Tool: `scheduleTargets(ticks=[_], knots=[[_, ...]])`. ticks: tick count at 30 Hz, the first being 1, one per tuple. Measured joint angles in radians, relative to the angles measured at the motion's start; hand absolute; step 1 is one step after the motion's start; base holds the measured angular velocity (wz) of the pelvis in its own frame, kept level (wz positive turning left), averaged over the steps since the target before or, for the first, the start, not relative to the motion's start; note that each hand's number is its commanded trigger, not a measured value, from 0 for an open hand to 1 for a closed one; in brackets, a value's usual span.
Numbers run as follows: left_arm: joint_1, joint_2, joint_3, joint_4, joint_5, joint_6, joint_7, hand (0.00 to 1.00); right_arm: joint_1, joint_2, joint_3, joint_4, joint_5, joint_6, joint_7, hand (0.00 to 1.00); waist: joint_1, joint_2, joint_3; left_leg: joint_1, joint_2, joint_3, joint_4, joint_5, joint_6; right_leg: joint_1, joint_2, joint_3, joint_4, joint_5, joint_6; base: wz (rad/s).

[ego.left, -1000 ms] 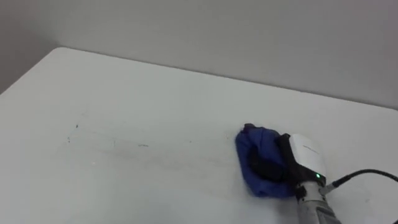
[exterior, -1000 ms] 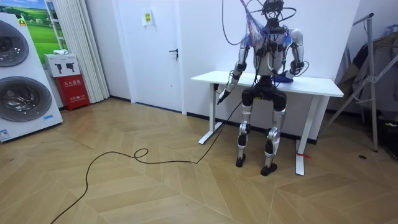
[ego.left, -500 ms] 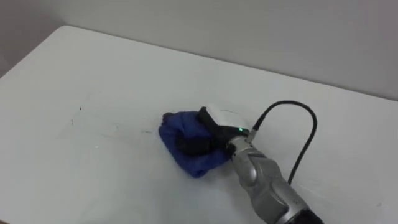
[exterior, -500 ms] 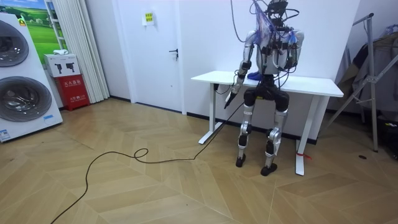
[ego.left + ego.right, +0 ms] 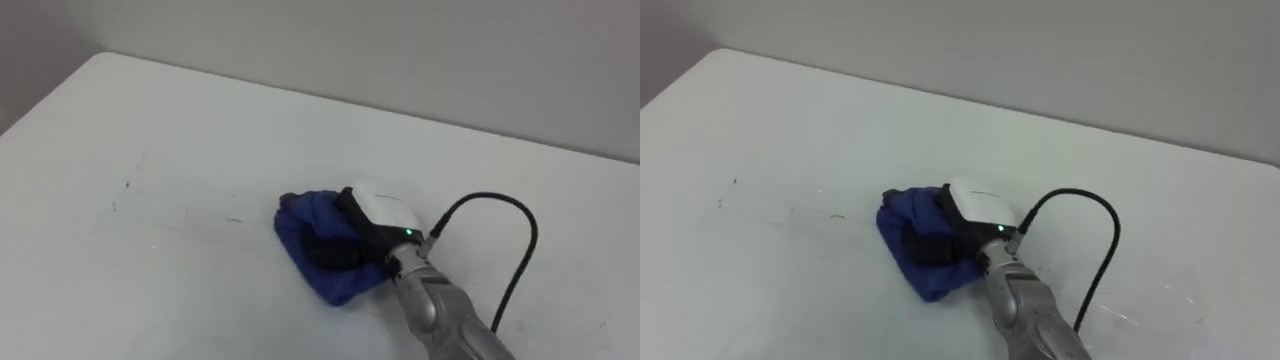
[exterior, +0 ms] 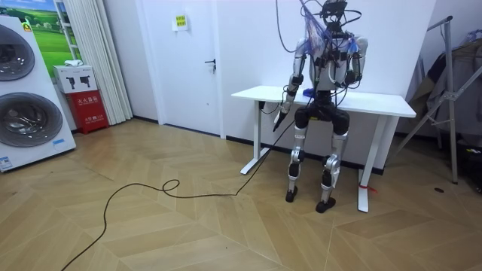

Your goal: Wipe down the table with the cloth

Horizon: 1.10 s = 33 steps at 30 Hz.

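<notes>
Right hand [image 5: 380, 212] curled into crumpled blue cloth [image 5: 300, 235], mid white table [image 5: 180, 130], clear of edges. Cloth likely light, limp, bunching: hold gathered folds. Left hand [image 6: 280, 119] beside table edge, fully open.

Around me, room view | left edge: stacked washing machines [image 6: 21, 90] | beside them: red box [image 6: 89, 111] | upper centre-left: white door [image 6: 192, 68] | right edge: metal stand [image 6: 450, 98] | bottom: wood floor [image 6: 188, 226]

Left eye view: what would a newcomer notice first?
A crumpled blue cloth sits mid-table, with the robot's right hand gripping it and pressing it onto the plain white table. Left of the cloth, faint dark marks dot the tabletop.
</notes>
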<state>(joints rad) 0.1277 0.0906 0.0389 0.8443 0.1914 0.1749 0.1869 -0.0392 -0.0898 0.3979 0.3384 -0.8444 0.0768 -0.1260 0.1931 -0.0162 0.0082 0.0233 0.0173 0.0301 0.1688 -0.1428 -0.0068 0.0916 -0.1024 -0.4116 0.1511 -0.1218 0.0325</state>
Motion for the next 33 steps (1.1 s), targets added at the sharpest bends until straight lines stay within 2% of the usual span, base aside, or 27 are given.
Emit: scheduleTargets(ticks=[1,2,4,5,6,7,10,11,17,28,33], knots=[[0.002,0.002,0.000,0.002,0.001,-0.001,0.001,0.00,0.009,-0.006,-0.008,0.001,0.000,-0.003,-0.013,0.98,-0.010,0.002,-0.0007,0.003,0.000,0.000,0.000,0.000,0.000,0.005,0.000,-0.001,-0.001,0.000,0.001,0.00],[0.011,0.004,0.001,0.002,0.002,0.000,0.005,0.00,0.029,-0.020,-0.030,0.008,0.000,-0.018,-0.043,0.91,-0.029,0.006,-0.0023,0.006,-0.002,-0.002,0.000,0.000,0.000,0.009,-0.001,-0.003,-0.001,-0.001,0.002,0.07],[0.019,0.004,0.013,-0.001,0.026,0.000,0.009,0.00,0.066,-0.037,-0.079,0.014,0.003,-0.032,-0.094,0.69,-0.053,0.006,-0.0046,0.007,-0.003,-0.007,0.002,0.001,0.001,0.014,-0.001,-0.003,-0.001,-0.003,0.004,0.11],[0.023,0.005,0.022,0.000,0.051,0.000,0.009,0.00,0.101,-0.040,-0.118,0.014,0.007,-0.039,-0.134,0.53,-0.061,0.006,-0.0051,0.013,-0.003,-0.007,0.002,0.001,0.001,0.021,-0.001,-0.002,-0.003,-0.004,0.006,0.00],[0.029,0.005,0.032,0.000,0.061,0.000,0.009,0.00,0.132,-0.048,-0.149,0.016,0.021,-0.046,-0.172,0.06,-0.063,0.007,-0.0053,0.022,-0.004,-0.007,0.000,0.001,0.001,0.027,-0.001,0.000,-0.003,-0.006,0.008,0.00],[0.031,0.006,0.037,0.000,0.065,0.000,0.010,0.00,0.143,-0.053,-0.158,0.019,0.029,-0.049,-0.189,0.00,-0.067,0.006,-0.0058,0.025,-0.004,-0.006,0.000,0.001,0.001,0.030,-0.001,0.002,-0.003,-0.007,0.009,-0.05],[0.044,0.011,0.038,0.000,0.086,0.000,0.021,0.00,0.164,-0.068,-0.201,0.061,0.069,-0.071,-0.248,0.00,-0.085,0.006,-0.0078,0.042,-0.005,-0.001,-0.001,0.000,0.002,0.036,-0.002,0.012,-0.002,-0.009,0.013,-0.06],[0.047,0.011,0.040,0.000,0.086,-0.001,0.021,0.00,0.165,-0.070,-0.216,0.079,0.069,-0.077,-0.262,0.00,-0.085,0.004,-0.0111,0.045,-0.004,0.002,-0.001,0.000,0.003,0.036,-0.002,0.017,-0.002,-0.010,0.015,-0.11],[0.061,0.012,0.042,-0.002,0.085,-0.011,0.021,0.00,0.165,-0.089,-0.234,0.130,0.056,-0.079,-0.278,0.00,-0.089,-0.004,-0.0195,0.062,-0.004,0.010,-0.001,-0.004,0.005,0.049,-0.002,0.026,-0.001,-0.008,0.012,-0.05],[0.064,0.012,0.037,-0.007,0.083,-0.014,0.036,0.00,0.165,-0.089,-0.235,0.135,0.055,-0.083,-0.286,0.00,-0.088,-0.004,-0.0196,0.063,-0.004,0.009,-0.001,-0.005,0.005,0.050,-0.002,0.026,-0.001,-0.009,0.012,0.00],[0.066,0.012,0.036,-0.008,0.054,-0.014,0.042,0.00,0.161,-0.090,-0.239,0.106,0.063,-0.072,-0.259,0.00,-0.088,-0.003,-0.0194,0.063,-0.004,0.011,-0.002,-0.005,0.004,0.048,-0.001,0.030,0.000,-0.008,0.012,0.00]])
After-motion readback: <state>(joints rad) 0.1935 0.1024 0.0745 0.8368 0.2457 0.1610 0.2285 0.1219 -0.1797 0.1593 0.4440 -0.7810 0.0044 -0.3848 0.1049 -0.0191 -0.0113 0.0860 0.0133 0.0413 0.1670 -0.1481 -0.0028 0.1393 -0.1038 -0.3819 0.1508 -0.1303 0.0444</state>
